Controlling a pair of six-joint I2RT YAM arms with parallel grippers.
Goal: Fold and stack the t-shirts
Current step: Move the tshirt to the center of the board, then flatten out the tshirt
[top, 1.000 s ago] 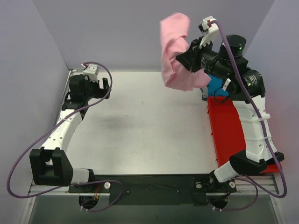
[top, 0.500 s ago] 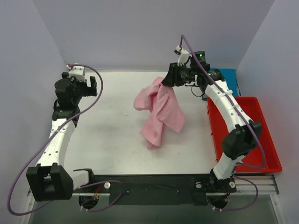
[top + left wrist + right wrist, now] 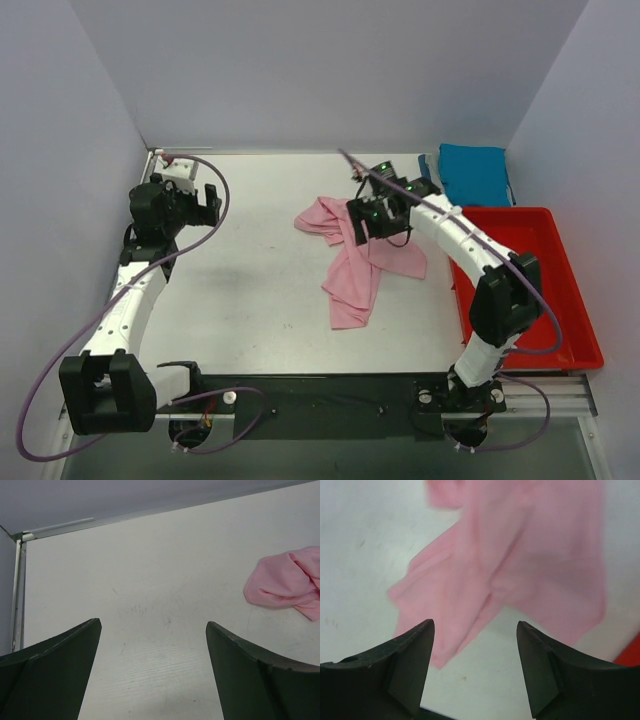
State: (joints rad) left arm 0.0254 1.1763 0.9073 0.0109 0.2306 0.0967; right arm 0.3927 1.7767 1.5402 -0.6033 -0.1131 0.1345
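No legible text, label, brand or number in any view.
Pink t-shirt (image 3: 350, 290): plain cloth, no print.
Teal t-shirt (image 3: 473, 172): plain too.
Red tray (image 3: 565, 300): visible faces unmarked.
Left arm (image 3: 135, 300), right arm (image 3: 455, 238): any markings too small to read.

The pink t-shirt (image 3: 286, 580) is cut off at the left wrist view's right edge.

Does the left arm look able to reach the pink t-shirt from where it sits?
Probably yes: only bare table lies between the left arm and the pink t-shirt, at its near lobe. The right arm, reaching over the shirt's middle, might crowd it.
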